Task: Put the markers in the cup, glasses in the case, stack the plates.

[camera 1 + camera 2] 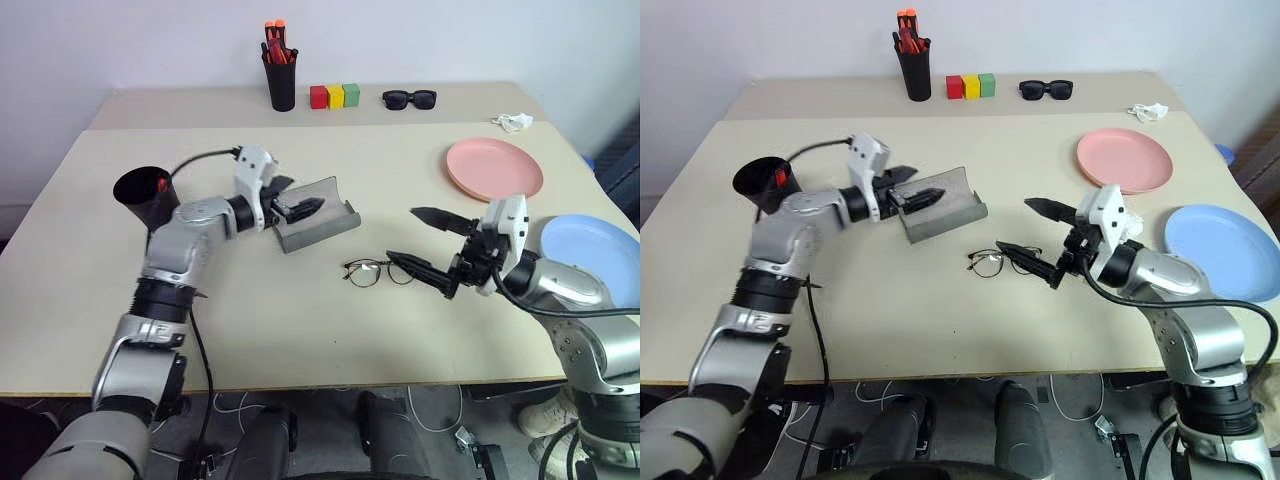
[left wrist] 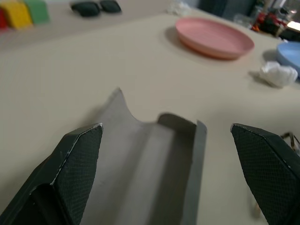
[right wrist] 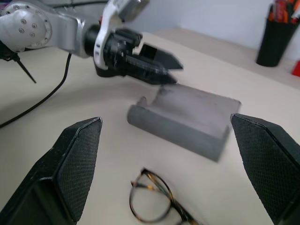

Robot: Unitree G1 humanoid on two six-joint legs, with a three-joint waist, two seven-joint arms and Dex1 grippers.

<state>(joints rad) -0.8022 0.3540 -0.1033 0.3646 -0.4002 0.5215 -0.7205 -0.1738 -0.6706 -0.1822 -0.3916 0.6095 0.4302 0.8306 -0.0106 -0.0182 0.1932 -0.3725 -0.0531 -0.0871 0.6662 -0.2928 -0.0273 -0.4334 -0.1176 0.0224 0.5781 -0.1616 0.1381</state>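
The grey case point(image 1: 320, 218) lies open mid-table. My left gripper point(image 1: 300, 197) is open and hovers at the case's left end, one finger over the trough; the case point(image 2: 154, 164) shows between its fingers. The glasses point(image 1: 378, 270) lie on the table just in front of the case. My right gripper point(image 1: 410, 238) is open, its fingers well above the table. The black cup point(image 1: 143, 196) stands at the left with a red marker point(image 1: 162, 185) showing inside. The pink plate point(image 1: 493, 168) and the blue plate point(image 1: 590, 255) lie apart at the right.
At the back stand a taller black cup of orange-red pens point(image 1: 280, 75), three coloured blocks point(image 1: 334, 96) and black sunglasses point(image 1: 409, 98). A crumpled white scrap point(image 1: 513, 122) lies behind the pink plate. The table's front edge runs close below my arms.
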